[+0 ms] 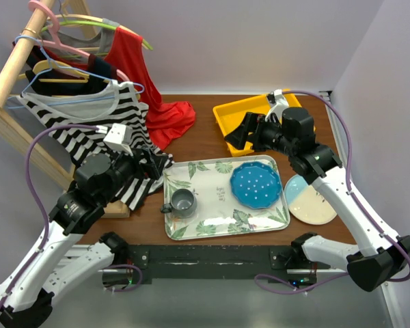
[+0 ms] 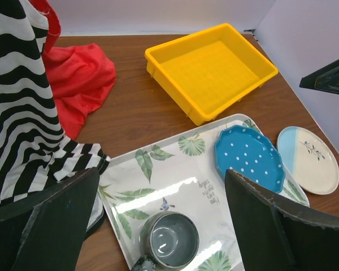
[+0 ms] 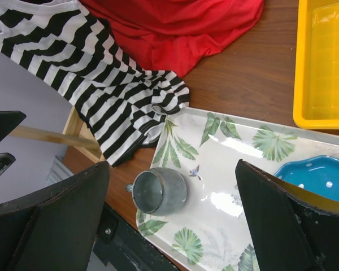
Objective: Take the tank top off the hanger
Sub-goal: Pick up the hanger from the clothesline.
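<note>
Left black two-finger claw (image 1: 150,164) stood wide apart and empty, right claw (image 1: 240,135) likewise, black-and-white striped fabric tank top (image 1: 89,119) hung on pale blue wire hanger (image 1: 29,85), just beside left claw.

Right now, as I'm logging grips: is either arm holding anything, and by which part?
Nothing is held: the left jaws and the right jaws both stand wide open, gripping nothing.
</note>
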Motion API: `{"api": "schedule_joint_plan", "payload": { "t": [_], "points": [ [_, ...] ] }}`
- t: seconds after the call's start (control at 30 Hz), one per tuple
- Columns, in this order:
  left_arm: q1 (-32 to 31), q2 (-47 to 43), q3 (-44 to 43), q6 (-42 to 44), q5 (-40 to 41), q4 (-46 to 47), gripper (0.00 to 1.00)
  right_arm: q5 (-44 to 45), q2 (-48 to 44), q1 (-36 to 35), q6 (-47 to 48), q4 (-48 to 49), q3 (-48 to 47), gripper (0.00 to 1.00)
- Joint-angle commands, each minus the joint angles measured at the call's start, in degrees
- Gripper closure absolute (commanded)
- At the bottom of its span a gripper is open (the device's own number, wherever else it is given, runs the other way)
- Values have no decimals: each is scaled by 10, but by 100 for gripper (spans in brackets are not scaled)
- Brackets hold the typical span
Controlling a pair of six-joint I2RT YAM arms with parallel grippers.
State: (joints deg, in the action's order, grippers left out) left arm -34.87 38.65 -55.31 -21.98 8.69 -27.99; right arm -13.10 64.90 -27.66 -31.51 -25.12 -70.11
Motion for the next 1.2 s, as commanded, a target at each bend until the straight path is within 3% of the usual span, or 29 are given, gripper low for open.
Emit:
{"api": "schedule_joint_plan", "payload": {
  "t": [0.0, 0.3, 0.53, 0.73, 0.83, 1.17],
  "points": [
    [2, -1, -14, 3, 7, 14, 2, -3, 4, -1, 0, 22, -9, 1],
    [3, -2, -39, 15, 22, 6, 3, -5, 35, -2, -10, 51, -47, 1],
    [3, -18, -106, 18, 45, -29, 4, -110, 129, -8, -43, 232, -115, 8],
    [3, -69, -104, 17, 48, -45, 4, -84, 255, -86, 42, 254, -280, 22],
    [2, -93, -100, 24, 41, -61, 4, -115, 331, -121, 72, 273, -366, 29],
    [2, -141, -102, 53, -21, -89, 4, -209, 474, -172, 147, 365, -498, 30]
  ]
}}
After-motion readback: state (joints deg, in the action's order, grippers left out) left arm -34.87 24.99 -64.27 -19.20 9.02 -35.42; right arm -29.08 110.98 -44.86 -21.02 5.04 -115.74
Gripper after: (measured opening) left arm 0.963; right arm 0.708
